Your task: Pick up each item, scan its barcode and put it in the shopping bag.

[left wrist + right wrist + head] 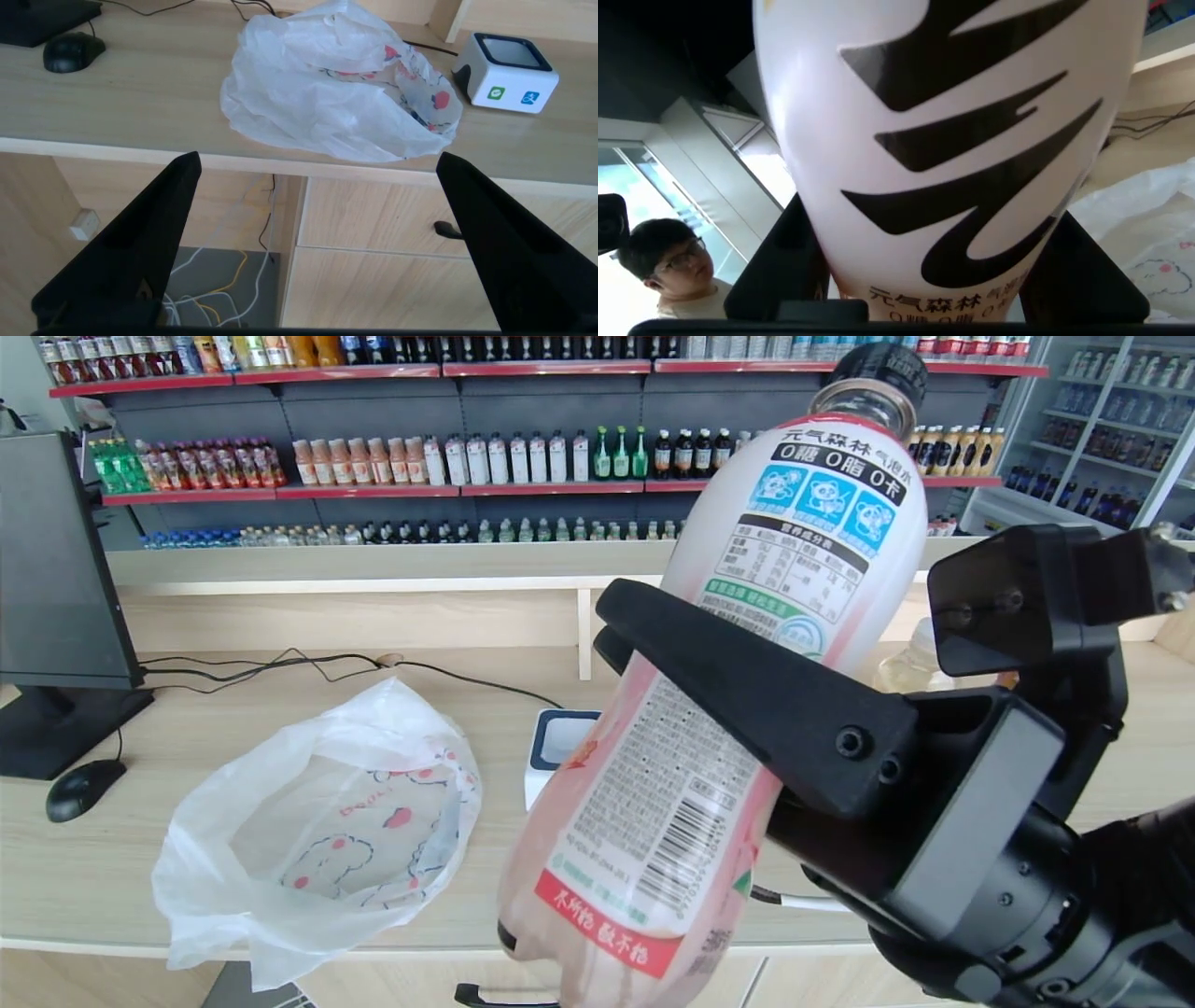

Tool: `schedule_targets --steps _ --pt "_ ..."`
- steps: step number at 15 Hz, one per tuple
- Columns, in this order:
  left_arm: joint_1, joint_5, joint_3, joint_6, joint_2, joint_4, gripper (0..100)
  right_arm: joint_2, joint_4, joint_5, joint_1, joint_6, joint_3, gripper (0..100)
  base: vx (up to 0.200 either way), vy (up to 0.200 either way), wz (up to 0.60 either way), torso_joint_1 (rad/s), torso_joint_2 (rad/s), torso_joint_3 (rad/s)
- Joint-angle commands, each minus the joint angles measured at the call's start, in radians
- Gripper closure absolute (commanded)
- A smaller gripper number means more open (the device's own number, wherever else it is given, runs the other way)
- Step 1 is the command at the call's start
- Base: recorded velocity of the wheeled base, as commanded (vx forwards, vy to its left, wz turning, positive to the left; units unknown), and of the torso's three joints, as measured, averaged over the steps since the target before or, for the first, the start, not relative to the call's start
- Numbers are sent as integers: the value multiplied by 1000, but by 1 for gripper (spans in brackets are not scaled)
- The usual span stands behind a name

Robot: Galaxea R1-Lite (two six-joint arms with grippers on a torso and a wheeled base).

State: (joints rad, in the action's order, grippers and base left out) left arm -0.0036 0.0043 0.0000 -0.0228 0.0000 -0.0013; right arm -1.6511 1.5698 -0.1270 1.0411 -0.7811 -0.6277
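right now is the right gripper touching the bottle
Touching: in the head view the right gripper is clamped around the bottle, one finger flat across it.

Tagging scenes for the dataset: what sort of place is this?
Likely a convenience-store checkout: stocked drink shelves at the back, with a scanner and a bag on a wooden counter.
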Motion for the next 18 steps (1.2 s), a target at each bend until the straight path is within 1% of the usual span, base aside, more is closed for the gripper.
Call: schedule_targets --steps 1,6,7,9,12,14,15,16,18 --pt "-1 0 0 0 2 0 0 2 1 0 1 0 -1 100 0 0 0 0 0 0" --pt "-1 0 0 0 0 0 0 4 1 0 1 8 -3 100 0 0 0 0 0 0" --pt "-1 0 0 0 0 0 0 2 1 0 1 36 2 100 0 0 0 0 0 0" --pt "1 0 0 0 2 0 0 1 1 -10 1 148 -7 100 0 0 0 0 0 0" --pt "1 0 0 0 2 0 0 -3 1 -8 -1 252 3 100 0 0 0 0 0 0" --pt "-1 0 0 0 2 0 0 -18 1 -8 -32 350 8 100 0 0 0 0 0 0" --pt "1 0 0 0 2 0 0 -32 1 -8 -64 414 23 100 0 0 0 0 0 0" --pt "-1 0 0 0 0 0 0 -62 1 -13 -150 557 26 100 0 0 0 0 0 0" --pt "1 0 0 0 2 0 0 -81 1 -5 -234 727 29 100 0 0 0 0 0 0"
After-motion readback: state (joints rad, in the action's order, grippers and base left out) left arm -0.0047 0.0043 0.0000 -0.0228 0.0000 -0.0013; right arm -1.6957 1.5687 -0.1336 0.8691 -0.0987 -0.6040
